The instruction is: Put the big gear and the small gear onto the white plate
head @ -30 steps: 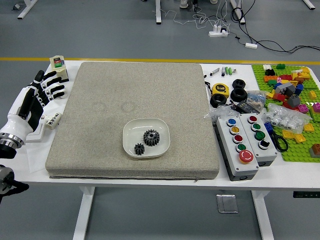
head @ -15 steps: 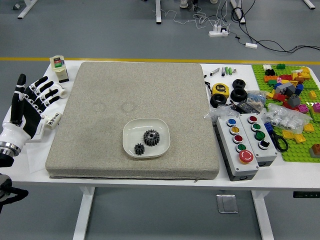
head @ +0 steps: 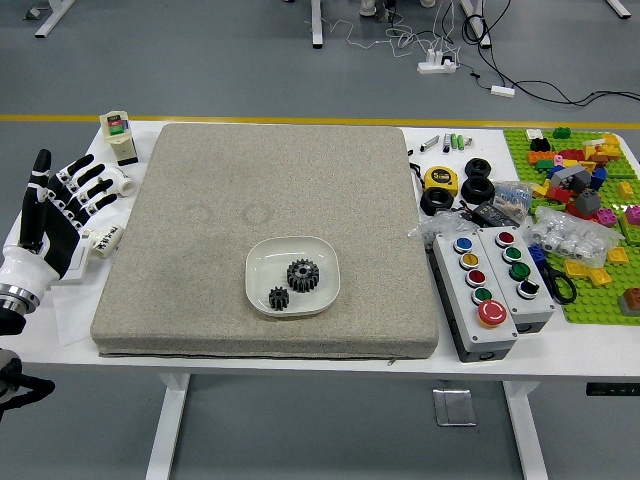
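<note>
On the white, rounded-square plate point(head: 264, 257), both of the task's gears are held: the big dark-grey toothed gear point(head: 303, 275) is set slightly right of the middle, and the small black toothed gear point(head: 279, 298) is placed closer to the near rim, to the big one's front left. Whether their teeth touch cannot be told. The plate is supported by a thick, grey-beige, fabric-covered board point(head: 200, 220) laid on the white table point(head: 70, 345).

At the table's left side, beside the board, the robot's black-and-white left hand point(head: 65, 213) is raised with its fingers spread apart and its thumb pointed up; nothing is gripped by it.

To the board's right, a yellow tape measure point(head: 441, 179), black rubber wheels point(head: 478, 190) and two grey control boxes with coloured round buttons point(head: 495, 290) are grouped. Farther right, a green studded baseplate point(head: 590, 308) is partly covered by multicoloured plastic bricks point(head: 575, 180).
</note>
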You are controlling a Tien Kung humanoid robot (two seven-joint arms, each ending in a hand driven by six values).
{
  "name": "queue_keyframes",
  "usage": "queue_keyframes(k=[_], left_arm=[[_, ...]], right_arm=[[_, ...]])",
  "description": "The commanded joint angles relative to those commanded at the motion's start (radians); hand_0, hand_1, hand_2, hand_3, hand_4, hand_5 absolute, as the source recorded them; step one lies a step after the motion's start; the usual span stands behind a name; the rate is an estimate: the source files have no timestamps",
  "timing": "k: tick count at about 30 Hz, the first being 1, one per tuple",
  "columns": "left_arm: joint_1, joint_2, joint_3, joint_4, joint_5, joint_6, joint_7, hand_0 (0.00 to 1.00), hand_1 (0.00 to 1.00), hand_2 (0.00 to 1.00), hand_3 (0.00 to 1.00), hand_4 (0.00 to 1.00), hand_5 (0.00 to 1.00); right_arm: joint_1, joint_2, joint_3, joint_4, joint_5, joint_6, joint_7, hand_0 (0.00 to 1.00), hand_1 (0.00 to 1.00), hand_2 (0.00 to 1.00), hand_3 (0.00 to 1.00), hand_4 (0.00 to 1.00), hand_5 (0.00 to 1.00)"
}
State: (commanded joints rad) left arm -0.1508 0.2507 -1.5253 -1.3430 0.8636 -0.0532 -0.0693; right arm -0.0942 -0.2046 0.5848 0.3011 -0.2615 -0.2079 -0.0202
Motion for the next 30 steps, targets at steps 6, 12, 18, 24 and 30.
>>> queue_keyframes(k=[6,12,18,24,30], left_arm=[[-0.001,0.000,0.000,0.000,0.003,0.002,0.005,0.774,0.824,0.880,0.860,0.966,0.998],[-0.003,0.001,-0.001,0.001,0.004,0.005,0.006,0.776,0.826,0.881,0.863,0.966,0.998],[-0.004,-0.001,-0.004,0.005,0.006,0.015,0.006,0.778,0.828,0.884,0.867,0.966,0.998],[-0.005,0.000,-0.006,0.005,0.015,0.017,0.007,0.784,0.845,0.901,0.871,0.968,0.998],[-0.006,0.001,-0.008,0.004,0.025,0.018,0.008,0.785,0.844,0.902,0.875,0.968,0.998]], right_arm=[[0.001,0.000,0.002,0.000,0.000,0.000,0.000,0.766,0.805,0.837,0.790,0.947,0.798],[0.001,0.000,0.004,0.001,-0.001,0.000,0.000,0.766,0.805,0.837,0.788,0.946,0.798],[0.001,-0.001,0.005,0.002,-0.001,0.000,0.000,0.766,0.805,0.837,0.789,0.946,0.798],[0.001,-0.001,0.005,0.002,0.000,0.000,0.000,0.766,0.805,0.837,0.789,0.946,0.798],[0.002,-0.001,0.007,0.002,-0.002,0.000,0.000,0.766,0.806,0.837,0.789,0.946,0.799]])
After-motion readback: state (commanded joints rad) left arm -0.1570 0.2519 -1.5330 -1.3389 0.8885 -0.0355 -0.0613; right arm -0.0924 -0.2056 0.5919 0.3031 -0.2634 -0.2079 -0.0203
